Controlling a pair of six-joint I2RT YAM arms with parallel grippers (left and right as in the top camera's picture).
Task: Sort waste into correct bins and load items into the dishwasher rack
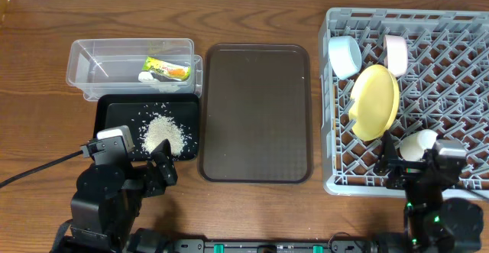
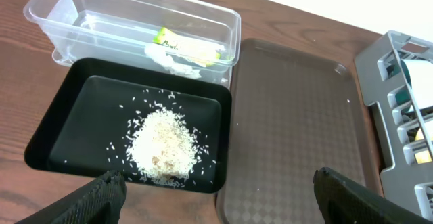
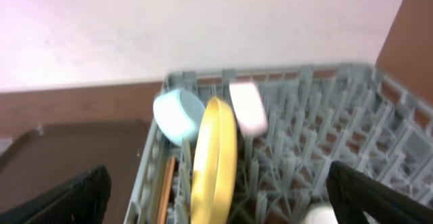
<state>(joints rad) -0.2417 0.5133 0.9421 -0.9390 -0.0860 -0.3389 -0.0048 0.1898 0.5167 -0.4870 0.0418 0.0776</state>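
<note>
The clear container (image 1: 107,58) holds the yellow-green wrapper (image 1: 166,70) and the white scrap (image 1: 147,76); both also show in the left wrist view (image 2: 183,47). The black tray (image 1: 113,114) holds a heap of rice (image 1: 163,133). In the grey rack (image 1: 458,77) stand the yellow plate (image 1: 374,102), the light blue bowl (image 1: 344,56), the white bowl (image 1: 395,54) and the pale cup (image 1: 417,144). Chopsticks (image 3: 168,187) lie along the rack's left side. My left gripper (image 1: 160,169) is open and empty, just in front of the black tray. My right gripper (image 1: 419,167) is open and empty at the rack's front edge.
A large dark brown serving tray (image 1: 256,111) lies between the bins and the rack, with nothing on it. A black cable (image 1: 38,169) runs left from the left arm. A pale wall (image 3: 203,28) stands behind the table.
</note>
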